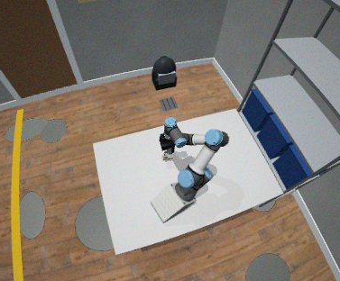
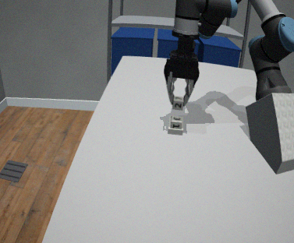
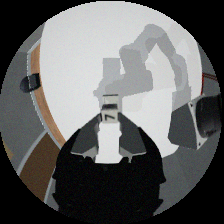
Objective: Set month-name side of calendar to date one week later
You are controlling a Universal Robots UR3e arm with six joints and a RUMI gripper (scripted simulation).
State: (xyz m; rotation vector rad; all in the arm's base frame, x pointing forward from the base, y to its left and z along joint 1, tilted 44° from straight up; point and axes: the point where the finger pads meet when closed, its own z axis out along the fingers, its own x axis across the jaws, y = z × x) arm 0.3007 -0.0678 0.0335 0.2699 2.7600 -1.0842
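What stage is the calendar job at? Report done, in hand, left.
Done: one cube is gripped and out of the tray. In hand: the gripper holds it just above the other cube, which sits in the tray. Left: set the new date and seat both cubes flat.

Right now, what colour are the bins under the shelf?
Dark blue bins; the exterior view shows them best.
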